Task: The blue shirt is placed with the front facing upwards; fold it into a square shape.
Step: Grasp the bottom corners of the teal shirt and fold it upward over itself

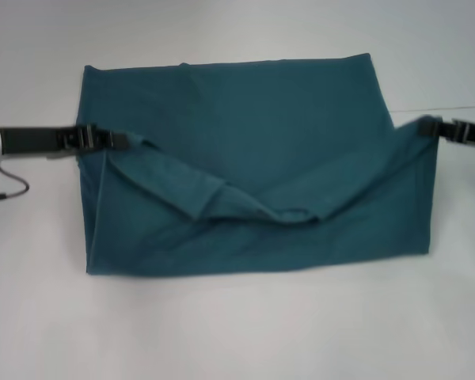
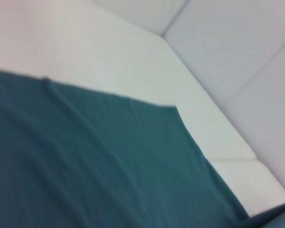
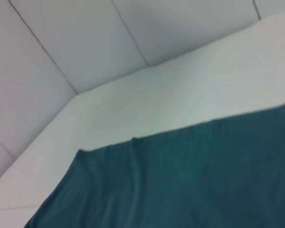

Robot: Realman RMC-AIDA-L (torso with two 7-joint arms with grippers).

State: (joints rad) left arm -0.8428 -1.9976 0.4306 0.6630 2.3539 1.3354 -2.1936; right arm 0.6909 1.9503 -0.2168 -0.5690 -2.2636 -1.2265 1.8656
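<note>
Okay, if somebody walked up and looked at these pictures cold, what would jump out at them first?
The blue shirt dominates, a wide partly folded slab spread across the middle of the white table. Its near edge is lifted at both ends and sags in a crumpled dip between them. The left tool meets that raised fold at the shirt's left side and the right tool meets it at the right side, each arm reaching in level from its own edge.

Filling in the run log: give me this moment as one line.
stage: mid-fold | blue shirt: near edge lifted, sagging in middle | left gripper: holds left corner | right gripper: holds right corner | table: white
</note>
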